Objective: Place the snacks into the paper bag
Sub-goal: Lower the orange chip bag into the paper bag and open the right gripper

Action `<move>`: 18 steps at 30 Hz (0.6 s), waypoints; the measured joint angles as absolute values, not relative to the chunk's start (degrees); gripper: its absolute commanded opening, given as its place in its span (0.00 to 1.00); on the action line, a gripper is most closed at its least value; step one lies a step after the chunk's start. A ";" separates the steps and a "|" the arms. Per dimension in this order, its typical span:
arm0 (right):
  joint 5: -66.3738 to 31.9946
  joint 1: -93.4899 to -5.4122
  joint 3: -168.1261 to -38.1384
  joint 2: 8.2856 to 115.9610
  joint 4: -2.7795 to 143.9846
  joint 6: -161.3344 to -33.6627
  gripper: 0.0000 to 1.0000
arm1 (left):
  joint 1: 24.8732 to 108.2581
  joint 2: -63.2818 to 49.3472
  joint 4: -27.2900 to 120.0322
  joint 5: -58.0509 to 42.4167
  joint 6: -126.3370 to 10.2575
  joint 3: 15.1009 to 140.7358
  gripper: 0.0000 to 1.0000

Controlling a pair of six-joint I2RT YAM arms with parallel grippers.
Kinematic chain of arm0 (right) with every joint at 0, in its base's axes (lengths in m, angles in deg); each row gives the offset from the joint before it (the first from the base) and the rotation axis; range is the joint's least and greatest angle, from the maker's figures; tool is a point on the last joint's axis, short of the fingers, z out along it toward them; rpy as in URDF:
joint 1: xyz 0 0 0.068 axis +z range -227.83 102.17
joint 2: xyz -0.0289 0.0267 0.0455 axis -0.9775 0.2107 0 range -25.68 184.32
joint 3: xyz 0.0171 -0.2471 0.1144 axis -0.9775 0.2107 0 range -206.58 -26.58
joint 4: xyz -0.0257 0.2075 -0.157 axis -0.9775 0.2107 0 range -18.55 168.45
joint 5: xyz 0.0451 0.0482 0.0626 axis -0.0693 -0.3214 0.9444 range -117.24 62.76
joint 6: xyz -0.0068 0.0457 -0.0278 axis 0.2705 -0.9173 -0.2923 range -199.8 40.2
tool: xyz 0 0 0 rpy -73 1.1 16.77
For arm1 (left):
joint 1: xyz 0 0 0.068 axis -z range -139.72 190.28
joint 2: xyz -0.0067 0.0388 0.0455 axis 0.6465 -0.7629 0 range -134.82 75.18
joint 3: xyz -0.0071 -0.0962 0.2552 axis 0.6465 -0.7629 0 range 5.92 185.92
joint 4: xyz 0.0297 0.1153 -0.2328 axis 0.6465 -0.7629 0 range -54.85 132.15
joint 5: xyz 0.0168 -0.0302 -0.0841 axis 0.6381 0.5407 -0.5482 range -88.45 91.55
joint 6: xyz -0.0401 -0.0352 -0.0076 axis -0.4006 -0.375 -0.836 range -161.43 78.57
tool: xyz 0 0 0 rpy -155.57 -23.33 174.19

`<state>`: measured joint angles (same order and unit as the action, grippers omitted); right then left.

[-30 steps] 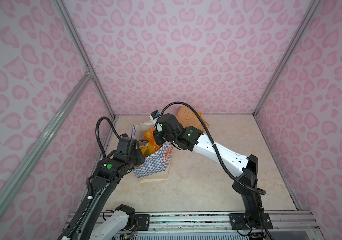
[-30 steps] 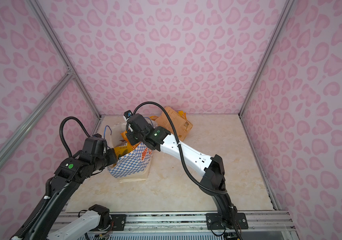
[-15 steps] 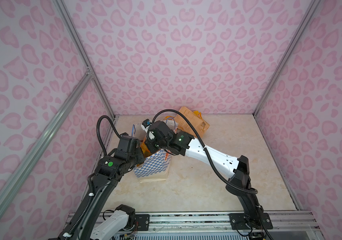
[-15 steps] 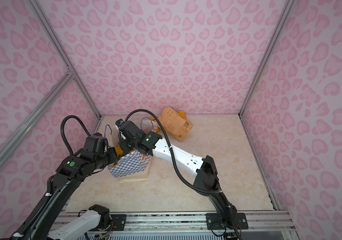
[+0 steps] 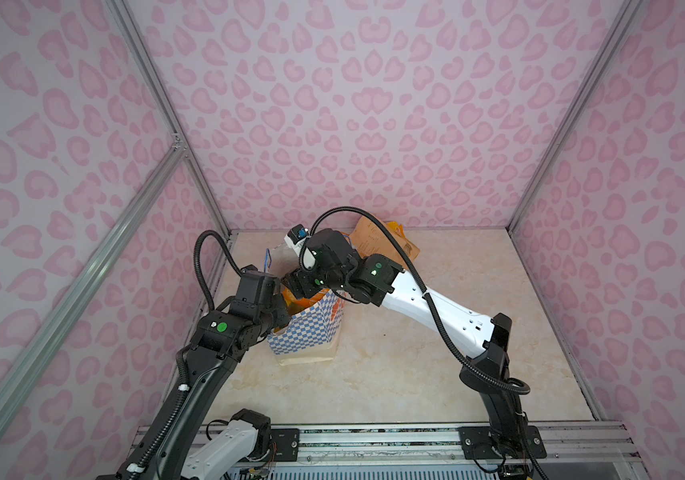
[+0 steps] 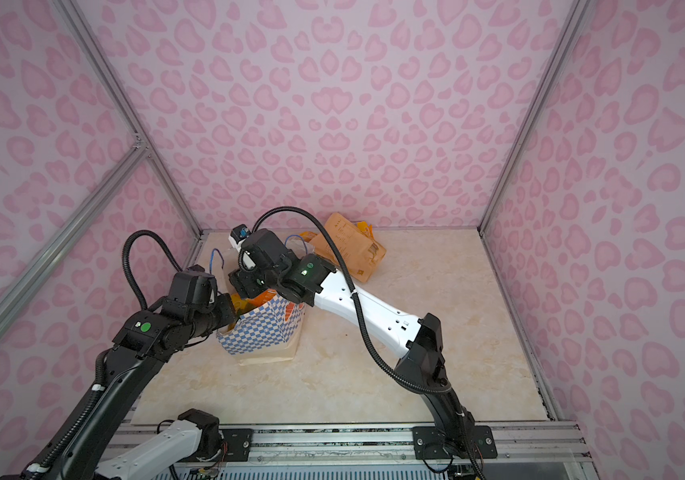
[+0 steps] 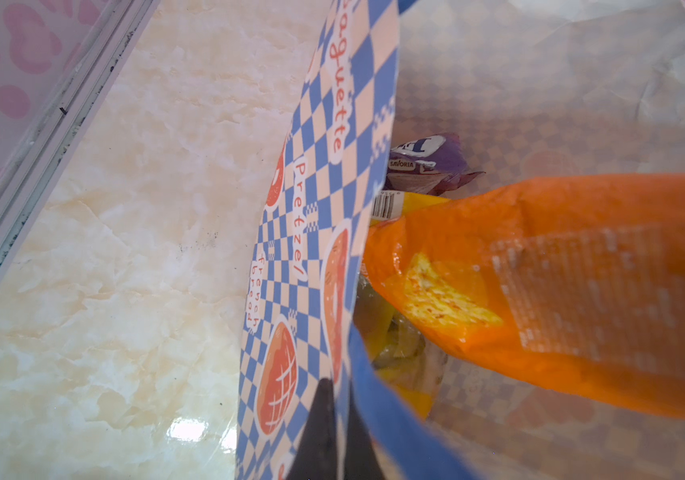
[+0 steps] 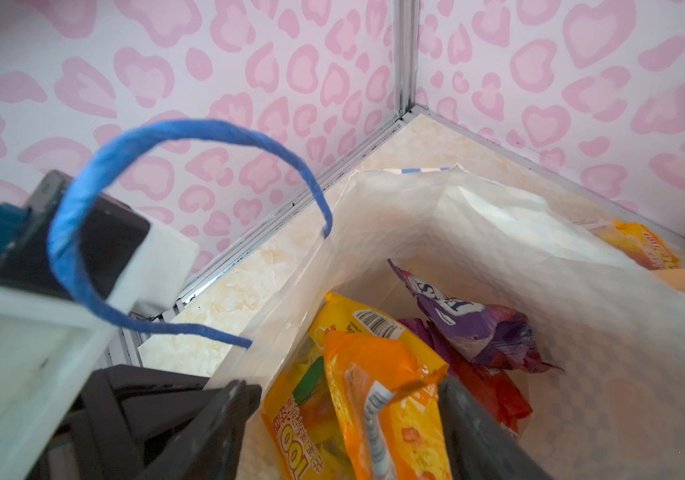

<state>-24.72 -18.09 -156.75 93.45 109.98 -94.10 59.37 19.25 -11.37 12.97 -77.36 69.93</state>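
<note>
Your right pincer (image 8: 343, 384) stands released over the paper bag (image 5: 311, 332) near the far left corner of the table (image 5: 415, 374) — the orange packet (image 8: 390, 399) sits loose between its fingers (image 8: 478, 436). Your left pincer (image 7: 334, 415) clenches the bag's rim; lift out straight — clear of the blue handle (image 8: 166, 133).

**BLIND SPOTS AT THE BAG MOUTH**

Right gripper (image 8: 345, 384): finger bases cropped by the wrist frame. In both top views the right arm (image 6: 311, 274) covers the tips, 12 o'clock over the paper bag (image 5: 307, 336). Bag contents mostly unseen from above. Tan pouch (image 6: 357, 241), 1 o'clock of bag, partly behind that arm. Orange packet (image 7: 540, 291): runs off frame, print blurred.
</note>
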 measured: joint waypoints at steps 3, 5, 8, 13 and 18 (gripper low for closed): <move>-26.27 -17.52 -155.09 91.20 111.09 -93.73 0.52 | 59.35 19.15 -11.37 13.46 -77.33 69.93 0.05; -27.10 -16.69 -151.83 88.60 111.11 -93.65 0.28 | 59.37 19.10 -11.39 13.78 -77.33 69.93 0.04; -27.95 -14.53 -146.91 85.37 111.11 -93.43 0.13 | 59.37 19.12 -11.39 14.02 -77.31 69.93 0.04; -29.07 -12.43 -144.64 83.71 110.85 -92.66 0.07 | 59.37 18.86 -11.32 14.00 -77.31 69.90 0.04; -29.68 -13.61 -147.31 87.79 111.31 -92.62 0.06 | 59.35 18.86 -11.32 14.05 -77.25 69.90 0.05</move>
